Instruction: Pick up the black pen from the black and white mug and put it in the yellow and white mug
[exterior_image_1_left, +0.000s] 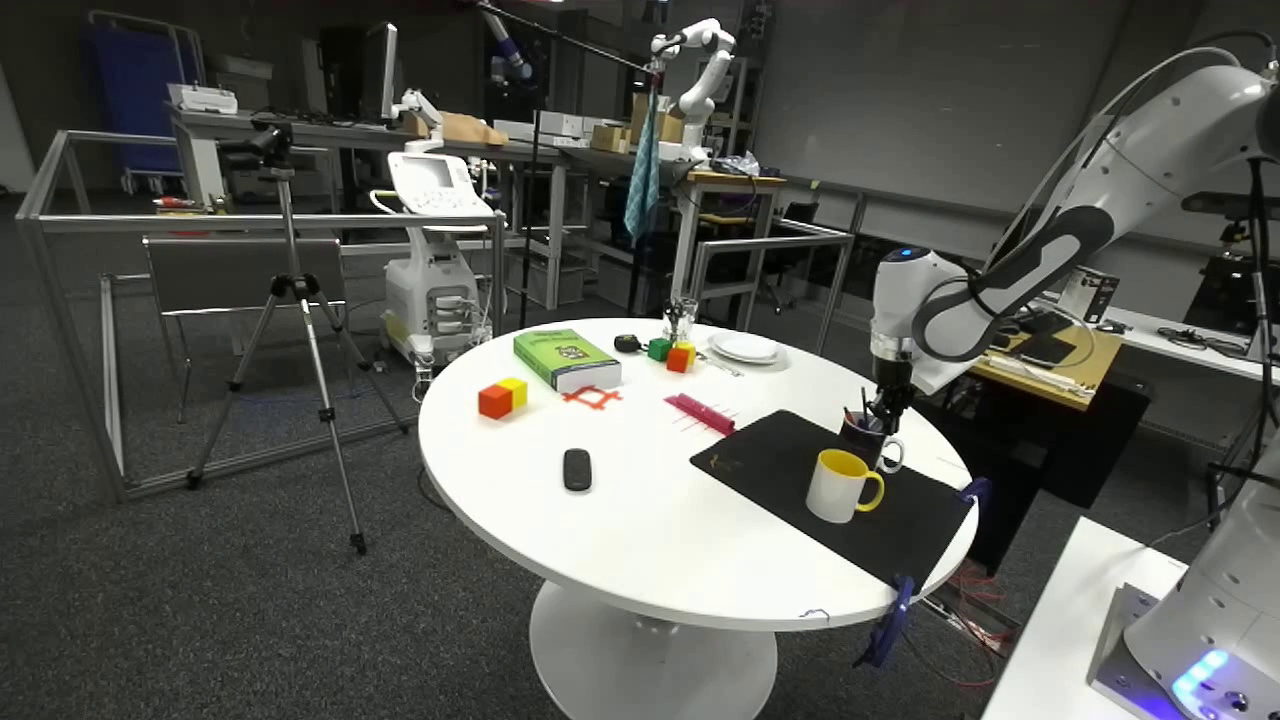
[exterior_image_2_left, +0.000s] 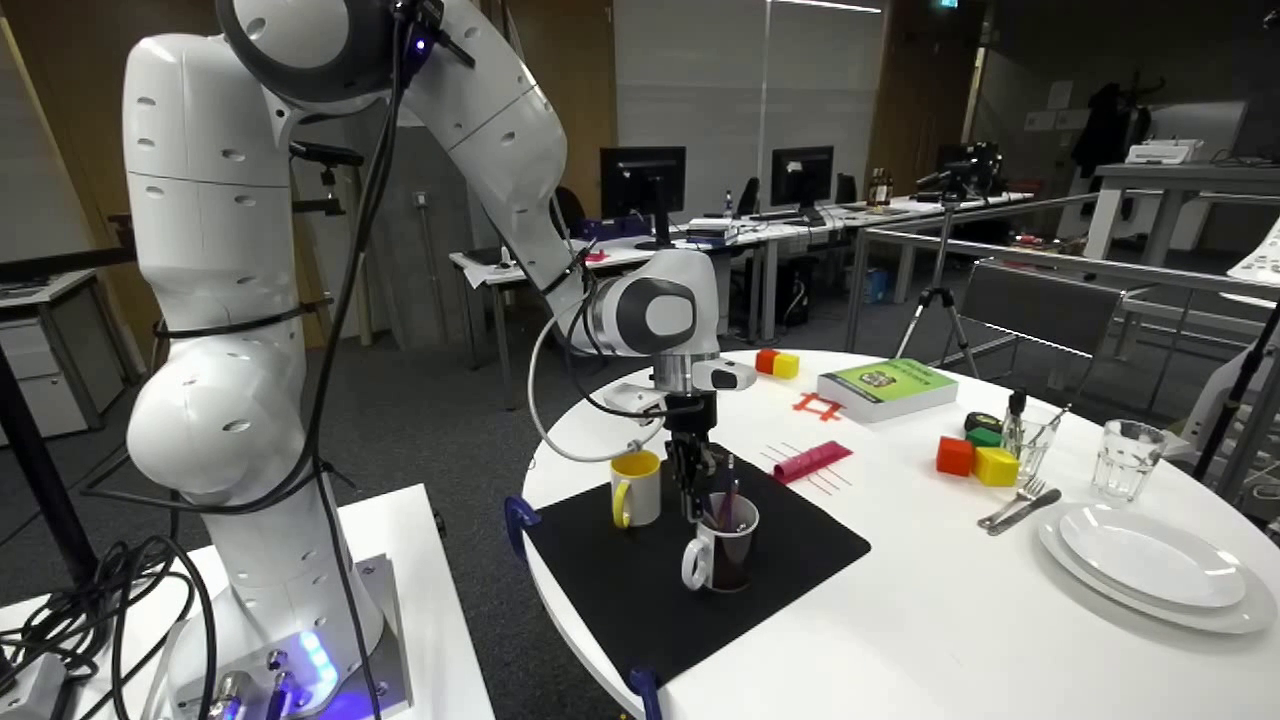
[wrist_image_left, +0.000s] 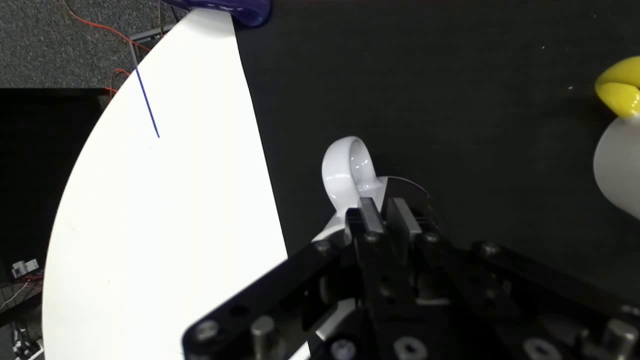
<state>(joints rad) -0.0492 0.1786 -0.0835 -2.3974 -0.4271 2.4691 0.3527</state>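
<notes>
The black and white mug, dark with a white handle, stands upright on the black mat in both exterior views (exterior_image_1_left: 858, 442) (exterior_image_2_left: 733, 556); part of it shows in the wrist view (wrist_image_left: 407, 194). Several thin pens (exterior_image_2_left: 729, 485) lean in it; I cannot tell which is the black pen. The yellow and white mug, white outside with yellow inside and handle, stands beside it in both exterior views (exterior_image_1_left: 832, 490) (exterior_image_2_left: 646, 496) and at the wrist view's right edge (wrist_image_left: 617, 170). My gripper (wrist_image_left: 387, 217) (exterior_image_2_left: 692, 505) is at the dark mug's rim on its handle side, fingers a narrow gap apart. Whether a pen is between them is hidden.
The black mat (exterior_image_2_left: 600, 548) is clamped to the round white table (exterior_image_1_left: 640, 540) by purple clamps (exterior_image_1_left: 888, 625). A pink strip (exterior_image_1_left: 702, 412), a black remote-like object (exterior_image_1_left: 577, 470), a green book (exterior_image_1_left: 566, 356), coloured blocks (exterior_image_1_left: 496, 400), cutlery, glasses and plates (exterior_image_2_left: 1150, 555) lie further off.
</notes>
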